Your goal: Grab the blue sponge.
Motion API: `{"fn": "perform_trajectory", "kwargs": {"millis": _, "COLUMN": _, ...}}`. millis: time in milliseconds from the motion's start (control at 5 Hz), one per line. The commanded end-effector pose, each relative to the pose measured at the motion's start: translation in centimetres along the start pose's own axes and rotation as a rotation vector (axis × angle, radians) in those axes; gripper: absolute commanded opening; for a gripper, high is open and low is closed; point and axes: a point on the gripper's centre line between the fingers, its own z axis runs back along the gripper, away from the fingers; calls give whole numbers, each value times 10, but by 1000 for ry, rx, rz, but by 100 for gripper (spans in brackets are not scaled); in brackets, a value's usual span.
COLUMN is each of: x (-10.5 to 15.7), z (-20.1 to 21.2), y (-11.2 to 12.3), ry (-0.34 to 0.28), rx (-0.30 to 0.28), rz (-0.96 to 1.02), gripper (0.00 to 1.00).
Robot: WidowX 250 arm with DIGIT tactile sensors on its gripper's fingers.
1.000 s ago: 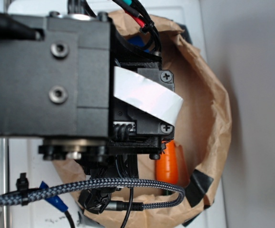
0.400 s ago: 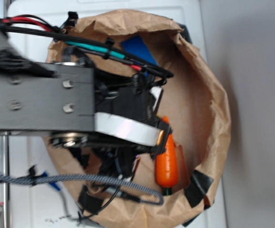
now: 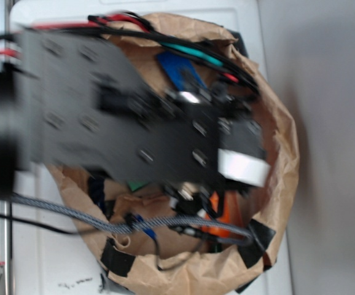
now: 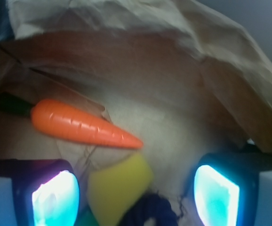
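Risk comes first: the hand is aimed at the wrong things. In the wrist view its two fingers stand wide apart with nothing between them but air, and under that gap lie the yellow sponge, a dark navy rope at the bottom edge, and an orange toy carrot a little further up the paper floor. No royal blue shows there at all.

From the exterior view, the blue sponge sits near the top rim of the brown paper bag, partly under the bundled cables and above the black arm. It is well apart from the carrot, whose orange peeks out below the arm.

Going down and closing here would probably catch the yellow sponge or the rope instead, since both lie right below the fingers. A reach toward the blue sponge could drag the cables or a finger across the crumpled bag wall and shift the whole bag on the white counter. The exterior view is blurred, so the sponge's exact pose is hard to judge, and a corner grasp on soft foam could slip.
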Motion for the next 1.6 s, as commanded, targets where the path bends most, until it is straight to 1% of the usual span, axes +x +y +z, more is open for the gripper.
{"fn": "perform_trajectory", "kwargs": {"millis": 0, "x": 6, "z": 13, "y": 3, "ry": 1, "rx": 50, "rz": -73, "gripper": 100}}
{"fn": "perform_trajectory", "kwargs": {"millis": 200, "x": 0, "z": 7, "y": 7, "ry": -33, "rx": 72, "rz": -111, "gripper": 100}}
{"fn": "perform_trajectory", "kwargs": {"millis": 400, "x": -10, "z": 1, "y": 13, "ry": -34, "rx": 90, "rz": -183, "gripper": 100}}
{"fn": "perform_trajectory", "kwargs": {"millis": 600, "x": -21, "z": 3, "y": 15, "ry": -25, "rx": 106, "rz": -234, "gripper": 100}}
{"fn": "perform_trajectory", "kwargs": {"millis": 800, "x": -29, "z": -7, "y": 17, "ry": 18, "rx": 127, "rz": -263, "gripper": 100}}
{"fn": "perform_trajectory", "kwargs": {"millis": 1000, "x": -28, "z": -7, "y": 29, "ry": 72, "rx": 93, "rz": -257, "gripper": 100}}
{"fn": "perform_trajectory", "kwargs": {"millis": 1200, "x": -25, "z": -16, "y": 42, "ry": 120, "rx": 30, "rz": -259, "gripper": 100}}
{"fn": "perform_trajectory", "kwargs": {"millis": 1400, "x": -27, "z": -29, "y": 43, "ry": 132, "rx": 20, "rz": -276, "gripper": 100}}
